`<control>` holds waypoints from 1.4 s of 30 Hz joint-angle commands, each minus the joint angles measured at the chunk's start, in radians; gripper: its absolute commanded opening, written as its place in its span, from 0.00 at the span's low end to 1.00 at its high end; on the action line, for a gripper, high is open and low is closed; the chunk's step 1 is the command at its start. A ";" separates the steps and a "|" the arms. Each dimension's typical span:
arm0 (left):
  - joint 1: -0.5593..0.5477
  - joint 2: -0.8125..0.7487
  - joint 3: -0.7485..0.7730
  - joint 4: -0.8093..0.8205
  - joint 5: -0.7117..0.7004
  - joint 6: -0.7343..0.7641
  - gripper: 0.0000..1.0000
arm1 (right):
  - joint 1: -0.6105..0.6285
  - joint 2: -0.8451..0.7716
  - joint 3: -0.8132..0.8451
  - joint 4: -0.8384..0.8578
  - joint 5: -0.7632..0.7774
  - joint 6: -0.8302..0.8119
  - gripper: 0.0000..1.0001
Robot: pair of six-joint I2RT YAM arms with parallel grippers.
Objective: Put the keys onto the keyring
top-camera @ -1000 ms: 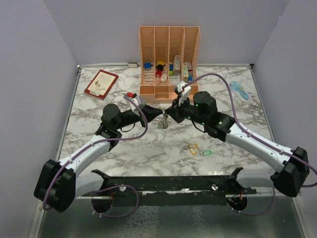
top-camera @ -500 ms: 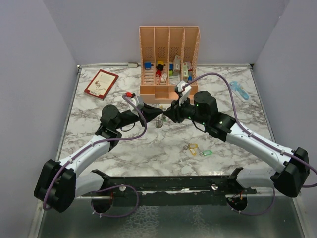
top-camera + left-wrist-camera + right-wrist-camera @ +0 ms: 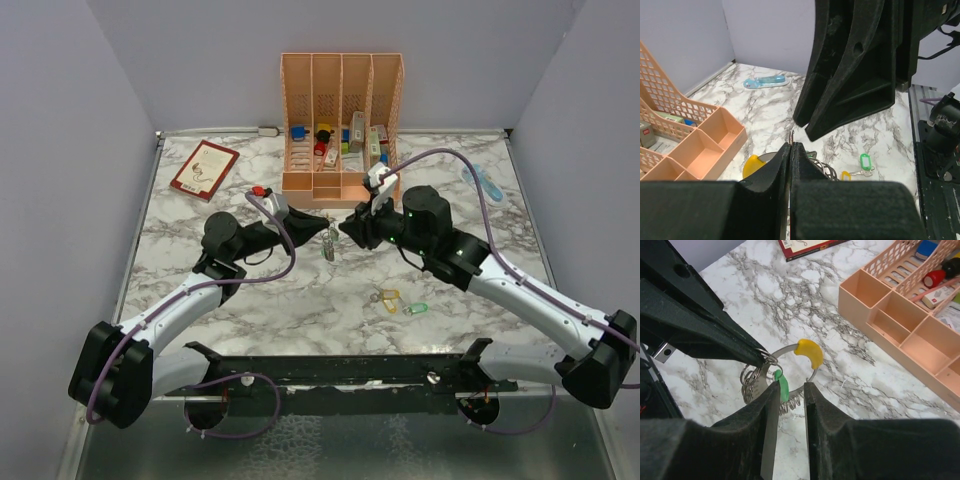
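I had the left gripper (image 3: 791, 146) pinched shut on the keyring (image 3: 786, 347), hanging it above mid-table to steady it for threading — the right gripper (image 3: 791, 388) stood slightly open, gripping nothing, just clear of a green key (image 3: 782, 386) that seemed threaded on.

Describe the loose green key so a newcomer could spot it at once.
From the peach organizer at the back, come forward past the middle toward the near edge. Two keys lie loose on the marble table there; the green key is the right-hand one, beside the yellow key.
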 commanded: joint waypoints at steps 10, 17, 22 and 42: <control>-0.003 -0.009 -0.011 0.054 0.084 -0.001 0.00 | 0.003 -0.094 0.024 -0.087 -0.132 -0.174 0.18; -0.003 -0.022 0.014 -0.114 0.186 0.148 0.00 | 0.001 0.008 0.125 -0.280 -0.269 -0.254 0.27; -0.003 -0.023 0.036 -0.215 0.264 0.233 0.00 | 0.001 0.014 0.154 -0.335 -0.333 -0.305 0.27; -0.003 -0.001 0.061 -0.265 0.422 0.318 0.00 | 0.002 0.085 0.190 -0.456 -0.394 -0.374 0.18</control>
